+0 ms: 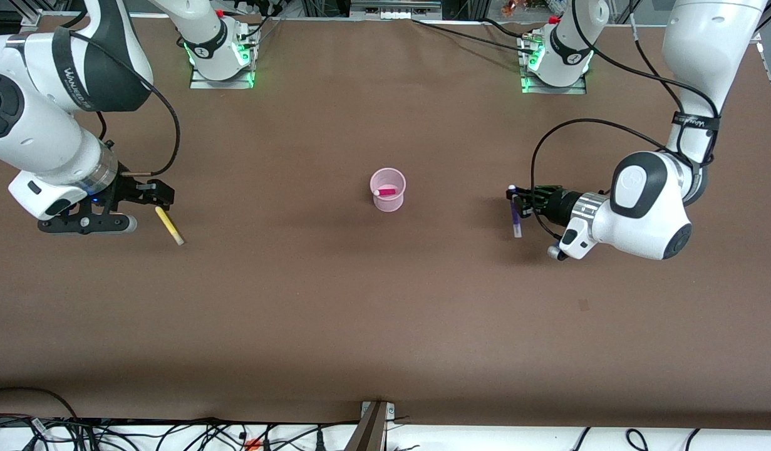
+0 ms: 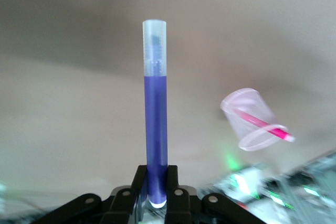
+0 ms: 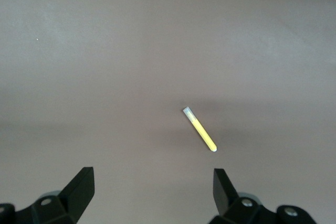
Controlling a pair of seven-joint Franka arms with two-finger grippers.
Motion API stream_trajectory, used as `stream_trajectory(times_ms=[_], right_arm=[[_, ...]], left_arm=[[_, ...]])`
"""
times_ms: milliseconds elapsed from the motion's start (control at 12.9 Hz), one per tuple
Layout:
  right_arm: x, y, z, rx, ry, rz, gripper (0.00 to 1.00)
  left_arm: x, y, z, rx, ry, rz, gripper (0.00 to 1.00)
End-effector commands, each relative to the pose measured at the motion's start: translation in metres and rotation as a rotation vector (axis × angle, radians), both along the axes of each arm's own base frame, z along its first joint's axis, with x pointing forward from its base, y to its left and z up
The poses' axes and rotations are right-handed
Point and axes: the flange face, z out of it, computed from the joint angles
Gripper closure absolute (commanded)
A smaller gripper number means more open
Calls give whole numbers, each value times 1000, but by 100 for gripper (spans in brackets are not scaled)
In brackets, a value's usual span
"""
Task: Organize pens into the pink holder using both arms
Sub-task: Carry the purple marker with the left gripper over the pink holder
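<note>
Left tool [image 1: 517, 199], mid-right of the front frame, is clamped on the purple pen [image 1: 515, 216]. The pink holder [image 1: 388, 189] sits dead centre on the worktop [image 1: 385, 313] with the magenta pen [image 1: 386, 191] inside. Right tool [image 1: 148, 199], mid-left, hangs spread wide over the yellow pen [image 1: 169, 225] lying flat.

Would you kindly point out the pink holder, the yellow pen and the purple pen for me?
pink holder [image 1: 388, 199]: front view, on its outer wall below the rim.
yellow pen [image 1: 167, 222]: front view, on the middle of its yellow barrel, lying on the table.
purple pen [image 2: 156, 129]: left wrist view, on its purple barrel above the gripper.
</note>
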Motion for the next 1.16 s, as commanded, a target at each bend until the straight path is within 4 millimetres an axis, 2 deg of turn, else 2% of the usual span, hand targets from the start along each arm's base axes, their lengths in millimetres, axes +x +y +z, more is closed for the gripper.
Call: stream_trajectory(times_ms=[0,310,543,698,853,1086], right_arm=[[-3,-1,6,-8,6,-5,0],[-3,-1,4,-8,11,-6,0],[-3,-1,4,-8,11,-6,0],[-3,-2,3,-9,14,-6,0],[-3,-2,2,-10,19,-8,0],[-3,-2,2,-10,19,-8,0]], left_arm=[[7,-10,8,-70,152,130,100],[4,-36,12,-217,364,268,100],[-14,-59,-9,-345,496,313,100],[-19,-84,-7,-423,542,324,100],[-24,-102,-16,-513,612,366,100],[-33,-133,-39,-626,618,364,100]])
